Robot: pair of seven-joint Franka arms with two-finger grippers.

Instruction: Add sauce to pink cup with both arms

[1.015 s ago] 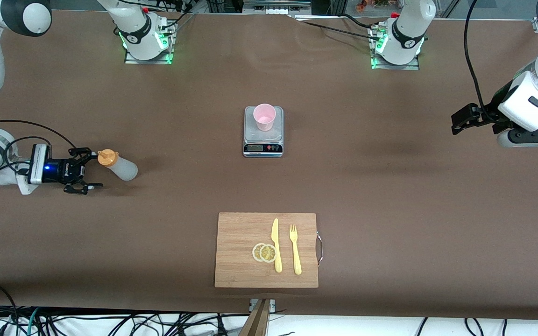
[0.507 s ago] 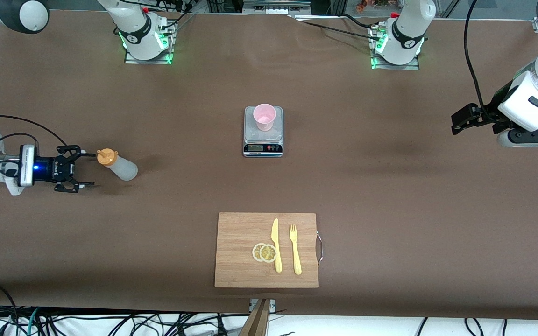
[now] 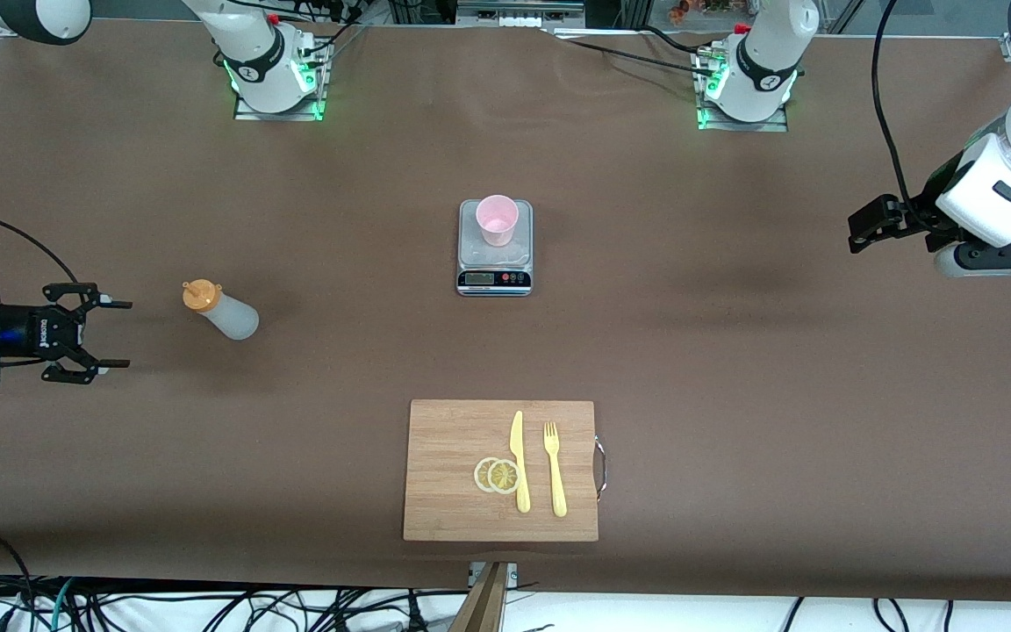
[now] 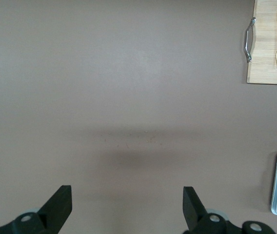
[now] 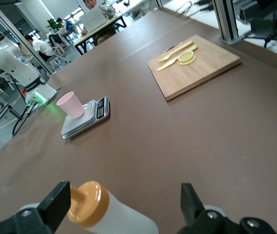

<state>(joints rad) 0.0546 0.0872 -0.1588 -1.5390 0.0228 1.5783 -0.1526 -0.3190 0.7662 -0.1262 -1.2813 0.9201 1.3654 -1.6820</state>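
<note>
Right gripper (image 3: 111,333) is seen low over the table (image 3: 734,369) at the right arm's end, jaws spread wide, nothing held. Bottle (image 3: 219,311) is found upright on the table just beside the gripper, apart from its fingertips (image 3: 119,305), orange cap toward the gripper as viewed from the front. In the right wrist view the bottle (image 5: 110,215) is framed between the two fingers without contact.

Pink cup (image 3: 497,219) is noted upright on a scale (image 3: 494,263) at mid-table, well apart from the bottle. Nearer the front camera a board (image 3: 453,491) is laid, bearing two lemon slices (image 3: 497,475), a yellow knife (image 3: 519,461) and a yellow fork (image 3: 555,470).

Left gripper (image 4: 127,207) is held over bare table at the left arm's end, waiting, jaws wide, empty
</note>
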